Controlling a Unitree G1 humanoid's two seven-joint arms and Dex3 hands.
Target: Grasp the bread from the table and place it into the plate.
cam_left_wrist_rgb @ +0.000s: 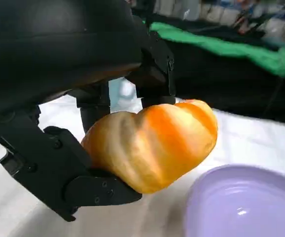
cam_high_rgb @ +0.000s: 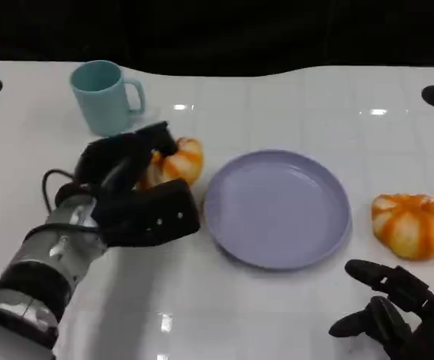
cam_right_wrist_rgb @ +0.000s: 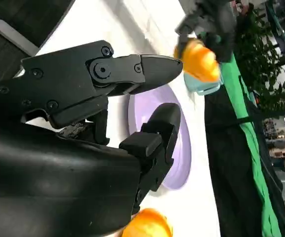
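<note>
Bread [cam_high_rgb: 178, 161]: round lobed bun, glossy orange crust w/ pale stripes, pumpkin-like. Left hand [cam_high_rgb: 131, 191] grips it, fingers wrapped round it, just left of plate [cam_high_rgb: 277, 206] — smooth lavender disc w/ shallow rim. 2nd matching bun [cam_high_rgb: 414, 223] right of plate. Right hand [cam_high_rgb: 397, 315] near-right, fingers spread, holding nothing. Matte teal mug [cam_high_rgb: 104, 96] far left.

A teal mug [cam_high_rgb: 103, 96] stands on the white table [cam_high_rgb: 277, 315].
</note>
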